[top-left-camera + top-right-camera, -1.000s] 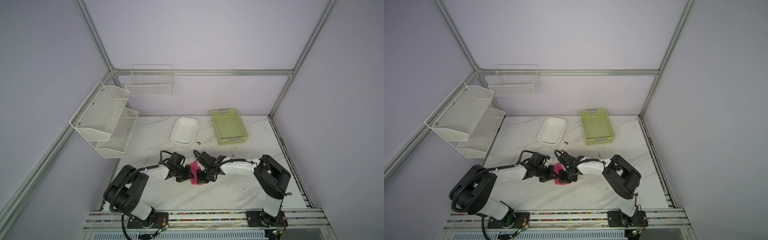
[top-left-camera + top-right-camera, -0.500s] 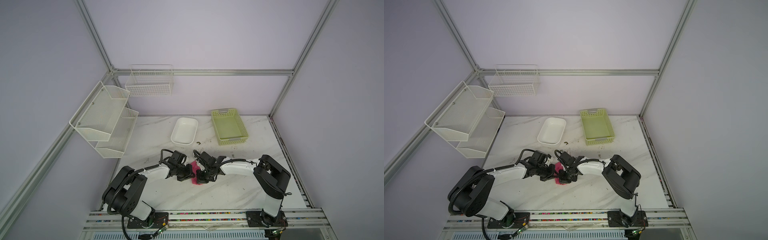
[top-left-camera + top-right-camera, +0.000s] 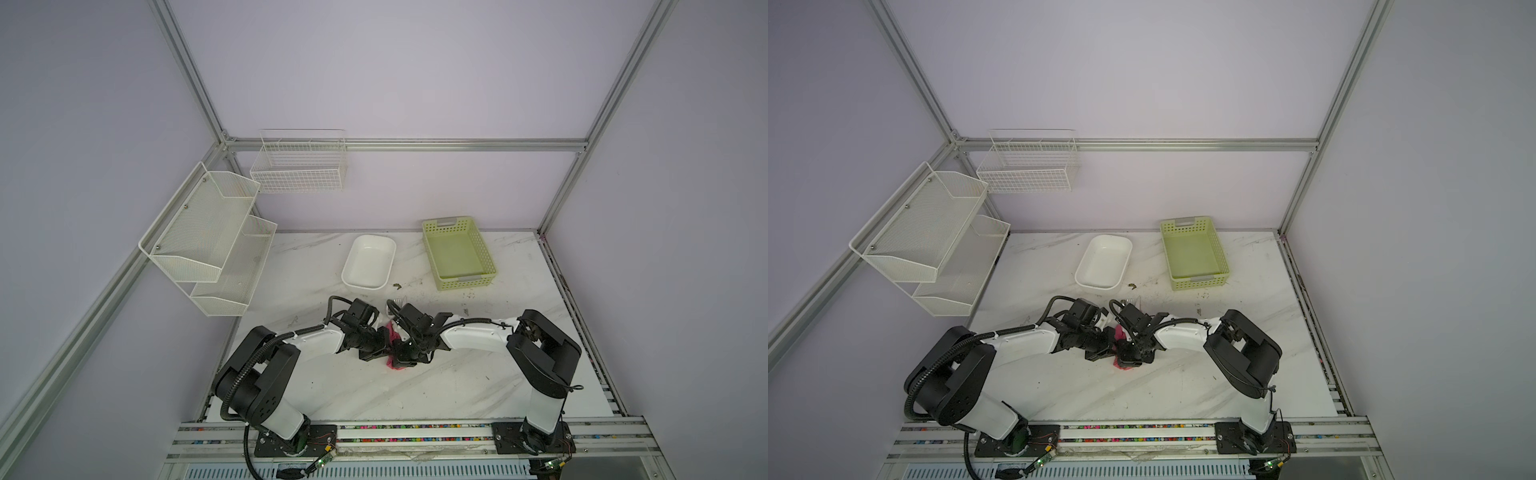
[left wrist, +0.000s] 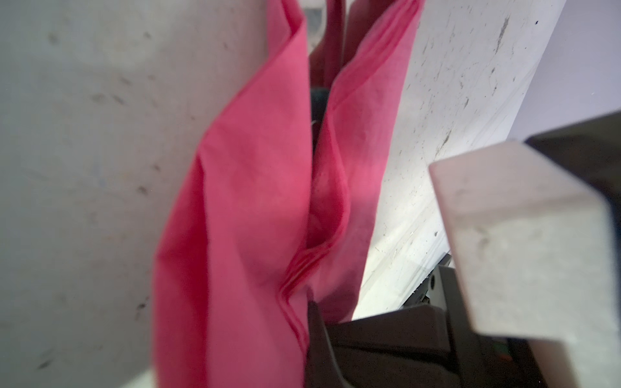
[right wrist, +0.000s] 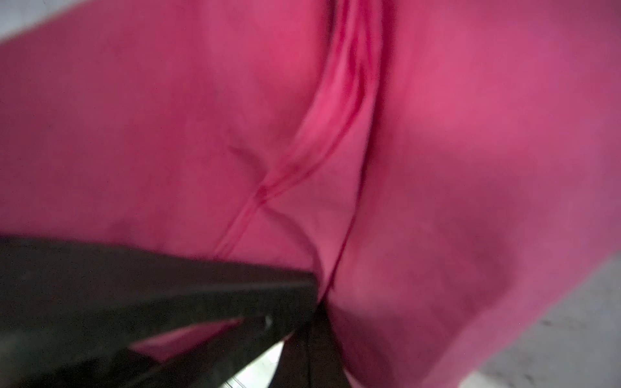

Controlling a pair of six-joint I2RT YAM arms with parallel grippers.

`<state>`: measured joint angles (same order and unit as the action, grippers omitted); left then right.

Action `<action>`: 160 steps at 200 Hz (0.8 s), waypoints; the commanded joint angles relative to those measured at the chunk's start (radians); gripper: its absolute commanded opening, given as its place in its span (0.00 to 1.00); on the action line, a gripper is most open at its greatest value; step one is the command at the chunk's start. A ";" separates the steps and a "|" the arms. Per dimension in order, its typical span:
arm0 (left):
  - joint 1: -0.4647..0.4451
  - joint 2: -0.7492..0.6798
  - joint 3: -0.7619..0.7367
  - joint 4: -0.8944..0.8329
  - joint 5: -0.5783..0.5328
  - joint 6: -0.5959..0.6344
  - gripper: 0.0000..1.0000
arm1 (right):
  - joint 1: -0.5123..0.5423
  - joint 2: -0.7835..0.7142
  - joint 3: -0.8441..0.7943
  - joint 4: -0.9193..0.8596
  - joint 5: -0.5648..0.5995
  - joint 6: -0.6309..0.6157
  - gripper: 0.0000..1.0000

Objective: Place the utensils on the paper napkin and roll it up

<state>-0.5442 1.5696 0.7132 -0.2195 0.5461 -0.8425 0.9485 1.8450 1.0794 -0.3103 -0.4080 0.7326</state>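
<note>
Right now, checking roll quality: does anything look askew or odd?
The paper napkin is bunched into loose folds, not a tight roll; a gap shows a dark teal handle. In a top view, fork tines poke out its far end.

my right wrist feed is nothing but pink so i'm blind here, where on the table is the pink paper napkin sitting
Observer: In both top views the bright pink paper napkin sits mid-way across the marbled white tabletop, bunched between the two arms.
Operator: any utensil inside it
Observer: The left wrist view shows a dark teal handle in the gap between its folds; which utensil, I cannot tell.
Operator: and the left end effector
Observer: The left end effector is shut on the napkin's layered edge.
</note>
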 commanded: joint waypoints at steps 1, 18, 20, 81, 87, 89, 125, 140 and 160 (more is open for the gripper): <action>-0.005 0.014 0.075 -0.027 0.004 0.028 0.02 | 0.006 0.002 -0.018 -0.024 0.014 0.008 0.00; -0.005 0.025 0.081 -0.079 -0.035 0.032 0.01 | -0.001 -0.023 -0.007 -0.024 -0.011 0.011 0.00; -0.005 0.027 0.083 -0.089 -0.043 0.033 0.01 | -0.002 -0.028 -0.005 -0.023 -0.017 0.011 0.00; 0.021 0.032 0.068 -0.172 -0.097 0.037 0.00 | -0.107 -0.187 -0.090 0.058 -0.146 0.018 0.00; 0.022 0.032 0.065 -0.172 -0.100 0.036 0.00 | -0.124 -0.204 -0.122 0.107 -0.189 0.024 0.00; 0.023 0.033 0.063 -0.171 -0.099 0.037 0.00 | -0.129 -0.207 -0.134 0.130 -0.203 0.028 0.00; 0.032 0.037 0.063 -0.176 -0.104 0.037 0.00 | -0.210 -0.247 -0.307 0.455 -0.404 0.094 0.00; 0.033 0.038 0.062 -0.177 -0.107 0.036 0.00 | -0.213 -0.224 -0.337 0.511 -0.435 0.073 0.00; 0.036 0.039 0.065 -0.176 -0.104 0.035 0.00 | -0.214 -0.176 -0.365 0.580 -0.471 0.069 0.00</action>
<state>-0.5175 1.5978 0.7399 -0.3256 0.4900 -0.8253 0.7338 1.6283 0.7422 0.0914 -0.7757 0.7921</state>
